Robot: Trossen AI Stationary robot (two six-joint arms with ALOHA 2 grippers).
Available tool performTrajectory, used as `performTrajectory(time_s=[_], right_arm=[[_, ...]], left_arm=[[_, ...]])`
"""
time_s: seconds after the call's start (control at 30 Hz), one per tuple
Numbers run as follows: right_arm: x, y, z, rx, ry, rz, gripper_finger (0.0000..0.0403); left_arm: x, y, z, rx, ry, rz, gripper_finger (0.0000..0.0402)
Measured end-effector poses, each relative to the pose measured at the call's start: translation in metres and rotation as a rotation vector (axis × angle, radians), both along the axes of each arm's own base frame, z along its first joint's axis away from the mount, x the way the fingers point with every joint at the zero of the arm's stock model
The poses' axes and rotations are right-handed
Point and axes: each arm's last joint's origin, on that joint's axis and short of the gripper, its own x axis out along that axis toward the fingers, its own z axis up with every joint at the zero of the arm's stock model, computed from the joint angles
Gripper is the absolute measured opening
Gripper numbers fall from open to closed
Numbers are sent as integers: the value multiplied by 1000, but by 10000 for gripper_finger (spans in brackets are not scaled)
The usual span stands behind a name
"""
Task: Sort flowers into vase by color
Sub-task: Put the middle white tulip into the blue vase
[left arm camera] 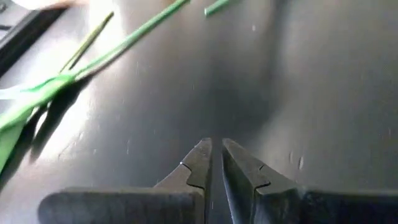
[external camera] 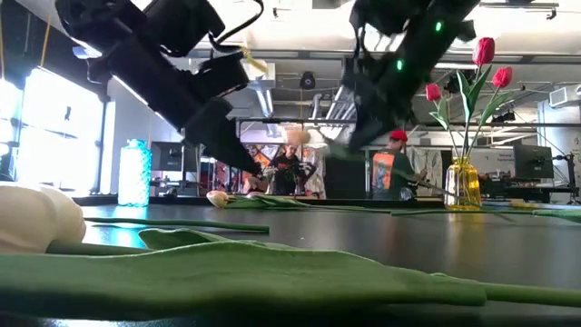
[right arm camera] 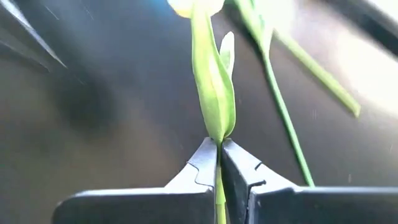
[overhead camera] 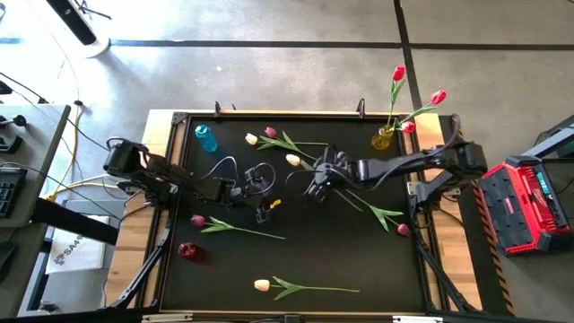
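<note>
A cream-yellow tulip (right arm camera: 213, 87) is clamped by its stem between the closed fingers of the right gripper (right arm camera: 219, 148), with its leaf rising just ahead of the fingertips and its pale head (overhead camera: 293, 160) farther out, above the black table (overhead camera: 359, 251). Another green stem (right arm camera: 283, 112) lies beside it. Behind the right arm, a yellow vase (overhead camera: 383, 138) holds three red tulips (overhead camera: 437, 97). The left gripper (left arm camera: 214, 149) is held near the table's middle, fingers nearly together on nothing; a maroon tulip (overhead camera: 199, 221) lies close by. A blue bottle (overhead camera: 206, 138) and a small red vase (overhead camera: 186, 250) are set well apart.
</note>
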Motion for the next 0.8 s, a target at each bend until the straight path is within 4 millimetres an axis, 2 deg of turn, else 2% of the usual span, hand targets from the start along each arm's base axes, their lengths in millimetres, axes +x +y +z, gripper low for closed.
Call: performTrajectory(time_s=[0.2, 0.37, 0.6, 0.8], right_arm=[[-2, 13, 46, -147, -257, 47, 1], [1, 32, 71, -241, -425, 135, 0], [8, 60, 81, -386, -539, 161, 0], [22, 78, 72, -431, -610, 155, 0]], left_arm=[[8, 11, 8, 21, -106, 7, 30], [14, 17, 22, -34, -212, -101, 68], [20, 27, 37, -100, -365, -245, 150], [23, 32, 47, -70, -470, -259, 167]])
